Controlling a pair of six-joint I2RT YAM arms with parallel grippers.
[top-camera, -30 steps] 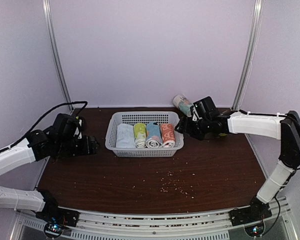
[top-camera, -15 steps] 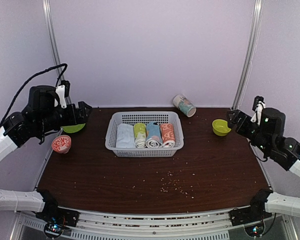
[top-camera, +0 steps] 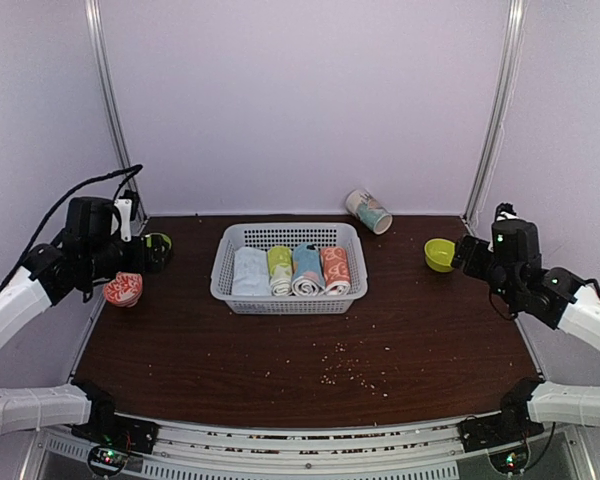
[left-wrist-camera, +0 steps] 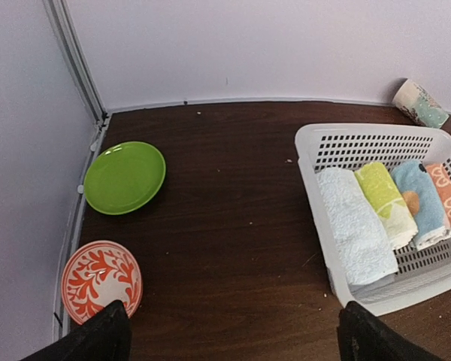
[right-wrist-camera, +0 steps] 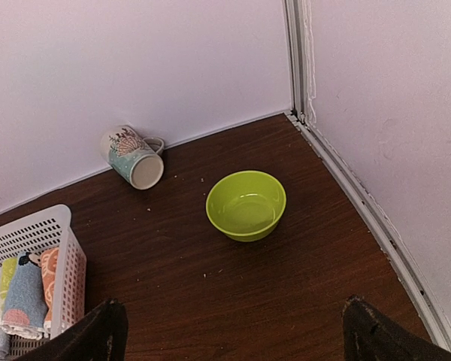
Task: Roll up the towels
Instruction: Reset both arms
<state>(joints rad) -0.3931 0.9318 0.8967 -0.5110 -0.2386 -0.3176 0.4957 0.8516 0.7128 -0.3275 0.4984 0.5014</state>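
Hugging table point(top-camera: 310, 340) edges: end effectors point(top-camera: 157, 250) point(top-camera: 463, 252)

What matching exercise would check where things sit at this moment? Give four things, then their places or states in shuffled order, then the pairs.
Things:
1. mug
2. lime bowl
3. green plate
4. peach-orange towel

Places or states:
A. rolled, rightmost in the white basket
B. upright, far right
C. lying on its side
D. flat, far left

Pairs: 1-C, 2-B, 3-D, 4-A
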